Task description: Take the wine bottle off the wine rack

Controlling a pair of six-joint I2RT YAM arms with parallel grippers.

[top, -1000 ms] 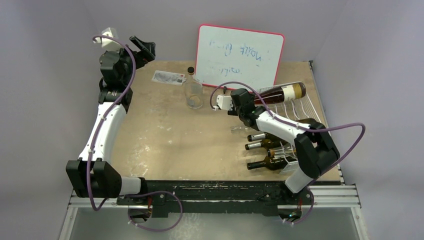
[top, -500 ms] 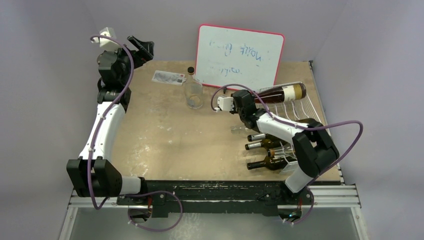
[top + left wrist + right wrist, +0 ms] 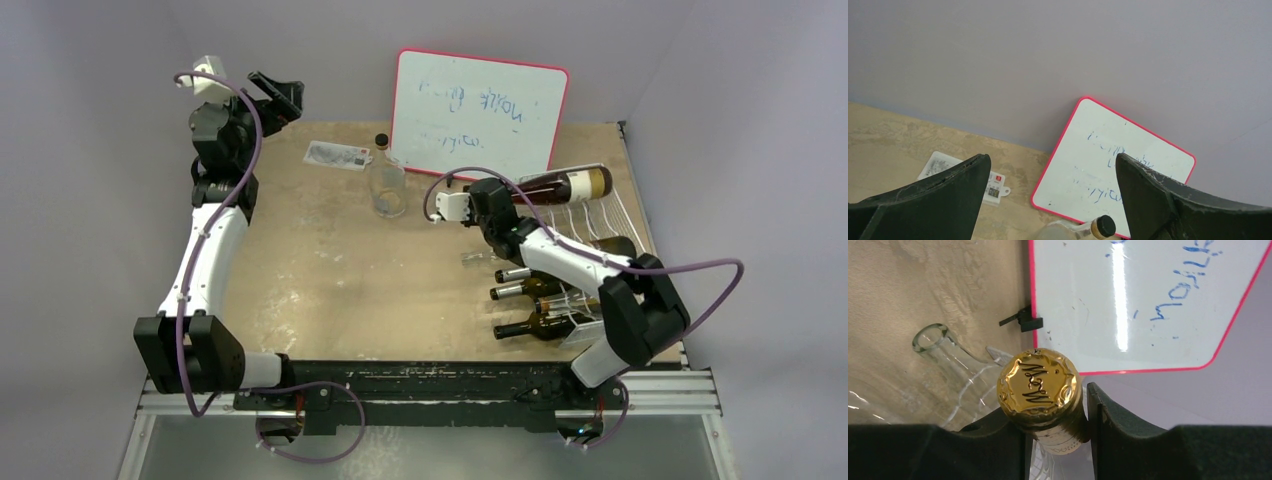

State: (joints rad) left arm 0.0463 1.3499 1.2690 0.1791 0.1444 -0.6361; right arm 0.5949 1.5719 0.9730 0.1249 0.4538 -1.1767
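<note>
A dark wine bottle [image 3: 560,186] with a cream label lies nearly level, raised over the far end of the white wire wine rack [image 3: 610,215] at the table's right. My right gripper [image 3: 492,196] is shut on its neck; in the right wrist view the gold foil cap [image 3: 1038,382] sticks out between my black fingers [image 3: 1113,415]. Several other dark bottles [image 3: 530,300] lie on the rack's near rows. My left gripper [image 3: 280,95] is open and empty, raised high at the far left, its fingers [image 3: 943,195] wide apart.
A red-framed whiteboard [image 3: 480,110] leans on the back wall. A clear glass decanter [image 3: 387,188] with a dark stopper stands in front of it, also in the left wrist view. A small white card [image 3: 337,155] lies at the far left.
My right arm has shifted slightly, and its gripper has just closed on the bottle by its neck, about level over the rack. My left gripper has crept a little farther back and left.
</note>
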